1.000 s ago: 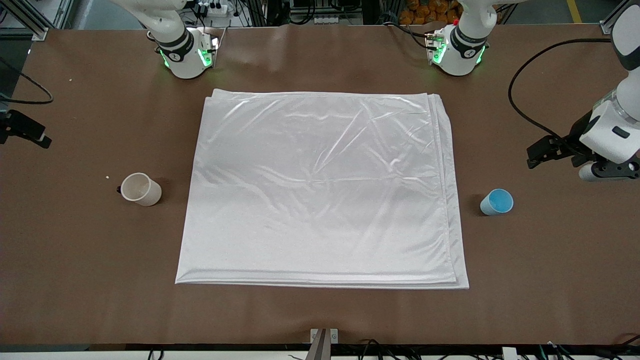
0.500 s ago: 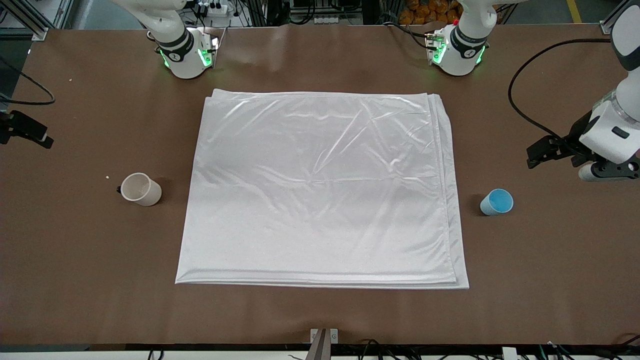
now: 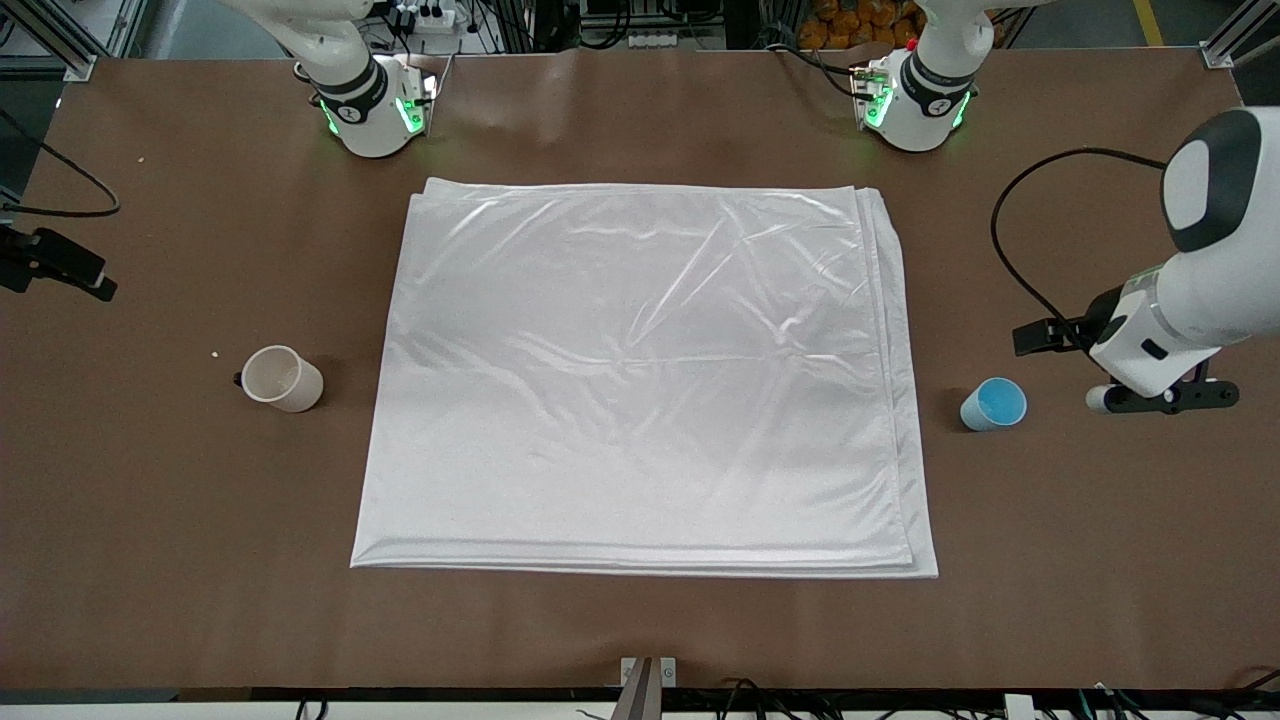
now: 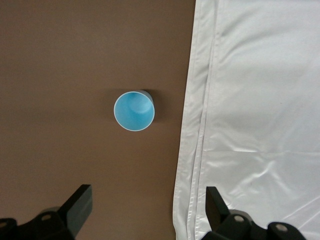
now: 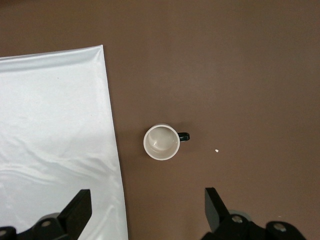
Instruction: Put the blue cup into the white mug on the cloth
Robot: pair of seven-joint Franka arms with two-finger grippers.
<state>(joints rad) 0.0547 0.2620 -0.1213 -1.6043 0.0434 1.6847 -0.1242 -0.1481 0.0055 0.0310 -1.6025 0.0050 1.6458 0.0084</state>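
Observation:
The blue cup [image 3: 994, 404] stands upright on the brown table beside the cloth [image 3: 640, 370], toward the left arm's end. It also shows in the left wrist view [image 4: 134, 110], empty. My left gripper [image 3: 1165, 397] hangs open over bare table beside the cup, apart from it; in its wrist view [image 4: 149, 210] the jaws are wide and empty. The white mug [image 3: 283, 378] stands upright on the table beside the cloth toward the right arm's end, with its black handle away from the cloth. My right gripper [image 5: 148, 210] is open and empty, high over the table near the mug [image 5: 161, 142].
The cloth lies flat in the table's middle, with layered edges [image 4: 200, 125] next to the blue cup. A small pale crumb [image 3: 214, 353] lies near the mug. A black cable [image 3: 1020, 270] loops from the left arm. Both arm bases stand farther from the camera than the cloth.
My left arm has swung down and toward the blue cup, its gripper still well above it. The right arm's black part at the table's edge has shifted slightly. Cups and cloth have not moved.

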